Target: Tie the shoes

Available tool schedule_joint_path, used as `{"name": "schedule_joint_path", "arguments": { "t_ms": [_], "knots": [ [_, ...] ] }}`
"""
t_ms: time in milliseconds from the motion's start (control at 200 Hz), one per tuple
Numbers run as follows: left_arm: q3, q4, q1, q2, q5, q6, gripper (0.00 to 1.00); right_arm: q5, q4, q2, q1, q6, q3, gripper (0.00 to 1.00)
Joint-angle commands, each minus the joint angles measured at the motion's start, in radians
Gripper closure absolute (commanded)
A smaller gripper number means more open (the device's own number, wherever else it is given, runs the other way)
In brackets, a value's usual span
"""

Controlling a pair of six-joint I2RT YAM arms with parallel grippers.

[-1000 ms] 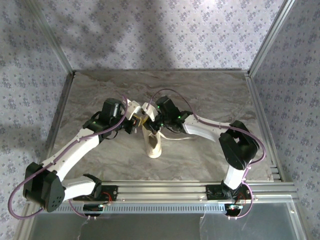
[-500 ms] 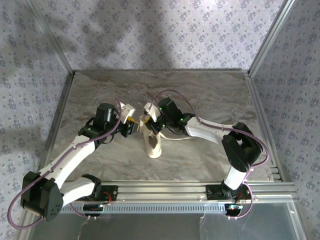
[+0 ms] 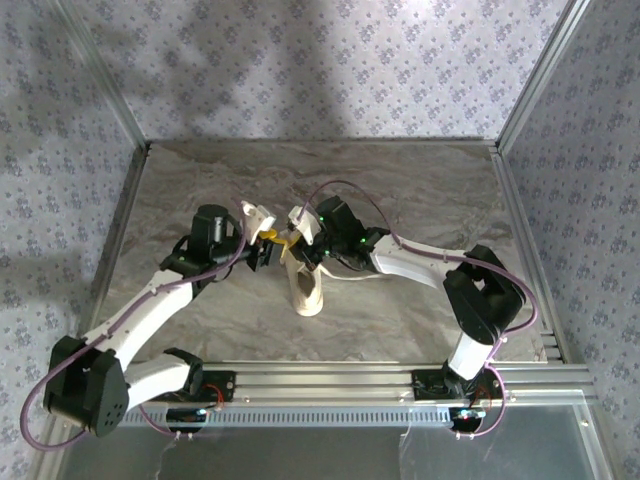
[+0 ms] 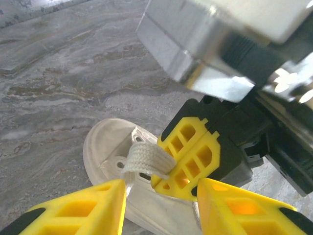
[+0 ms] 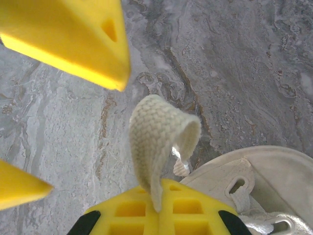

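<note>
While my right jaws pinch the soft, floppy lace [image 5: 157, 134] and my left jaws gape empty beside it, the likely light shoe [image 4: 103, 143] lies on the bench [image 4: 58, 73] beneath, so I'd grip the fold.

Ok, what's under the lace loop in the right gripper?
The cream sneaker, eyelets showing, on the marble table. The right gripper pinches the lace loop, and its yellow fingers cover where the lace runs on.
</note>
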Motion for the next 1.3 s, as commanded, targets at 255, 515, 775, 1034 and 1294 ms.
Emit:
{"name": "schedule_joint_path", "arguments": {
  "t_ms": [255,515,775,1034,1294],
  "knots": [
    [0.037,0.098,0.006,0.072,0.079,-0.019,0.58,0.007,-0.009,-0.033,0.013,-0.009,-0.005,1.0],
    [0.039,0.125,0.008,0.102,0.098,-0.038,0.63,0.013,-0.011,-0.034,0.017,-0.013,-0.006,1.0],
    [0.059,0.113,0.007,0.135,0.132,-0.057,0.99,0.019,-0.02,-0.037,0.017,-0.014,-0.003,1.0],
    [0.071,0.061,0.006,0.077,0.091,-0.075,1.0,0.043,-0.037,-0.111,-0.019,-0.011,-0.043,0.79],
    [0.075,0.066,-0.036,0.065,0.039,-0.095,1.0,0.055,-0.157,-0.256,-0.083,0.023,-0.123,0.58]
  ]
}}
